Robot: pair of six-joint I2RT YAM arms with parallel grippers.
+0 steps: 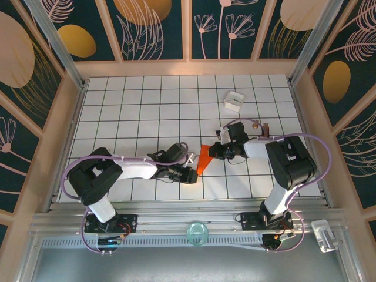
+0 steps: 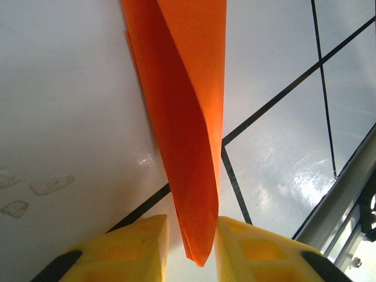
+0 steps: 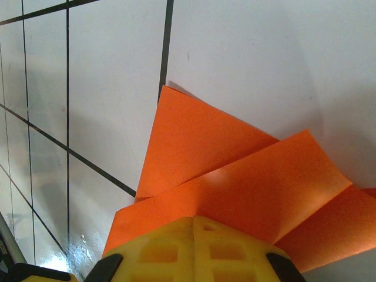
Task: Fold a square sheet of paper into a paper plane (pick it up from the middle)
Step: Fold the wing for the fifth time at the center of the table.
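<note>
I am judging this as about midway: the thin orange-red square sheet of paper [image 1: 204, 158] is lying mid-worktop as a creased wedge with loose overlapping flaps, not yet a slim dart, so more folds are remaining. My left fingers [image 2: 141, 247] are standing slightly apart around its tip, pinching or not I cannot tell, while my right fingers [image 3: 170, 247] are closed together over its flaps. Everything is sitting on a glossy white black-gridded worktop [image 1: 147, 100], walled by dark floral panels [image 1: 155, 23].
</note>
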